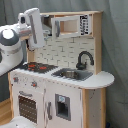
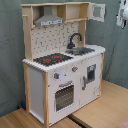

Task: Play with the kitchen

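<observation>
The kitchen (image 1: 75, 100) is a white and light-wood toy unit, seen in both exterior views (image 2: 42, 90). It has a black-red stovetop (image 1: 35, 66), a black faucet (image 1: 84, 59) over a sink (image 1: 70, 74), a grey hood (image 2: 48, 21) and an oven door (image 2: 64, 97) below knobs (image 2: 56, 76). My white arm reaches in from the first exterior view's left. My gripper (image 1: 35, 42) hangs in front of the kitchen, near the open upper door, touching nothing that I can see. In the second exterior view my gripper (image 2: 121, 19) shows only at the top right edge.
A grey curtain (image 1: 115, 45) hangs behind the kitchen. The unit stands on a light wooden platform (image 2: 100, 112). A small door with a window (image 2: 97, 11) stands open on the upper right cabinet. A rounded counter end (image 1: 102, 79) juts out beside the sink.
</observation>
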